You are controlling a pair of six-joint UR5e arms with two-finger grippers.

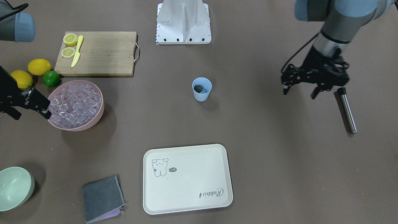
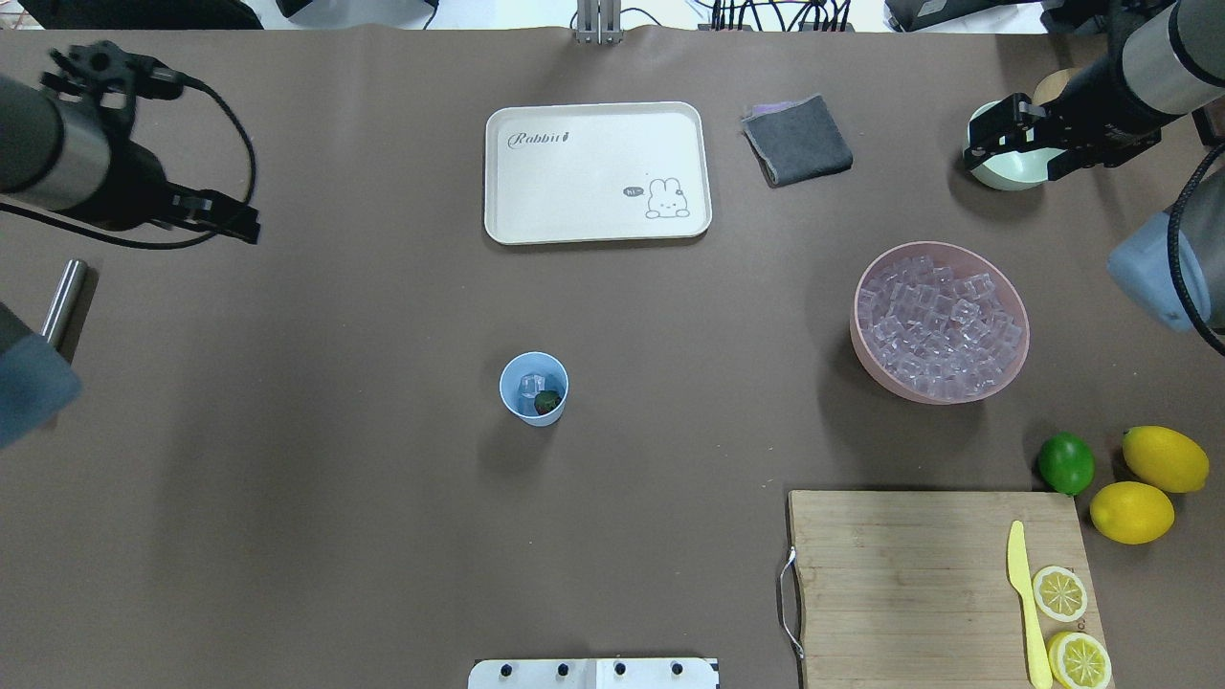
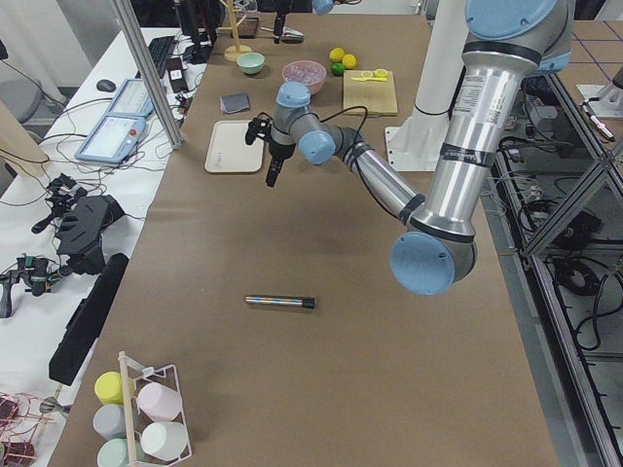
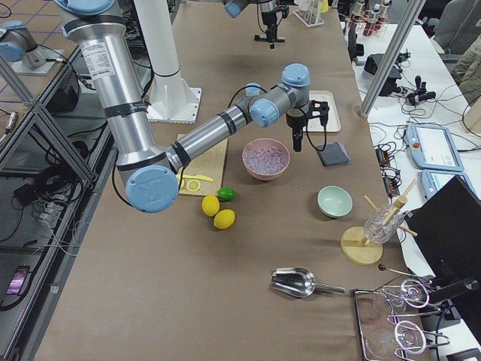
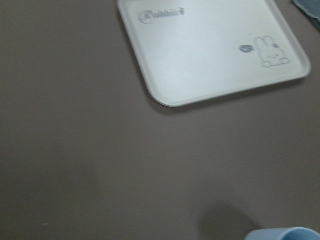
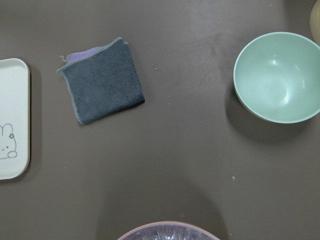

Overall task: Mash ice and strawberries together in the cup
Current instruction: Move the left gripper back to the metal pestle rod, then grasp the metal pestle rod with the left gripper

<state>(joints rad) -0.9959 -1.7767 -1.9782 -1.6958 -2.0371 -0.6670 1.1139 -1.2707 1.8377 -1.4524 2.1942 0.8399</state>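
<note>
The light-blue cup stands upright mid-table. Inside it lie a clear ice cube and a small dark-green-topped piece, apparently the strawberry. More ice fills the pink bowl. My left gripper hangs open and holds nothing, just beside a steel rod with a black tip that lies on the table. Also open with nothing in it, my right gripper hovers at the pink bowl's outer side. Both grippers are far from the cup. Only the cup's rim shows in the left wrist view.
A cream tray lies across the table from the robot, with a grey cloth and a pale-green bowl further along. A wooden board carries lemon halves and a yellow knife, with two lemons and a lime next to it.
</note>
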